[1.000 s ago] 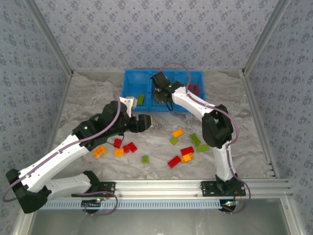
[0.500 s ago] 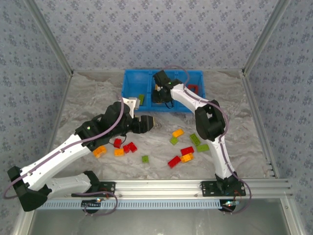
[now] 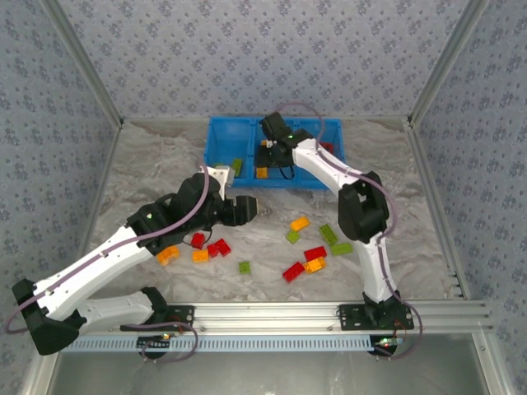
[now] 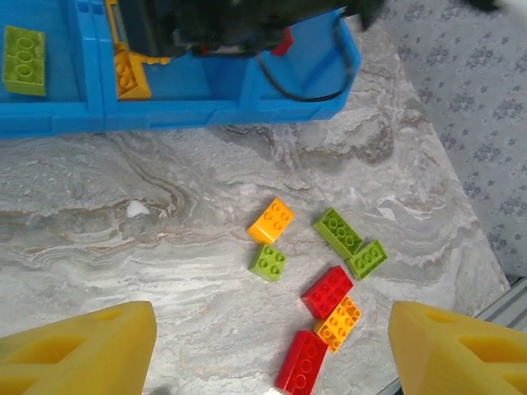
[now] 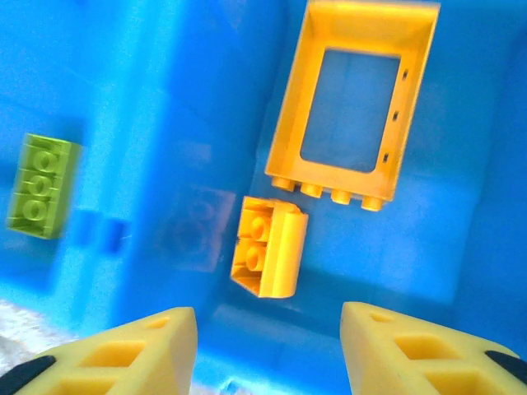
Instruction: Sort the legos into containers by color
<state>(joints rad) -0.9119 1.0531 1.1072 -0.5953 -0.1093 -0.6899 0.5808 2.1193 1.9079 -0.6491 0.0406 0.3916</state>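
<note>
The blue tray (image 3: 222,136) sits at the back of the table. My right gripper (image 3: 267,158) hangs open over its middle compartment (image 5: 461,214). Below its fingers lie a small orange brick (image 5: 268,257) and an orange frame (image 5: 354,103), neither touched. A green brick (image 5: 39,185) rests in the left compartment, and something red (image 3: 326,149) shows in the right one. My left gripper (image 3: 250,205) is open and empty above the table, left of a loose cluster: orange (image 4: 271,220), green (image 4: 268,262), red (image 4: 327,291) and more.
More loose bricks lie under the left arm: red (image 3: 198,240), red (image 3: 219,248), orange (image 3: 200,256), orange (image 3: 168,255), plus a lone green one (image 3: 244,267). Patterned walls close in the back and sides. A metal rail (image 3: 272,313) runs along the near edge.
The right gripper has opened and an orange brick now lies in the middle compartment beneath it. The left arm has stayed in place, still open.
</note>
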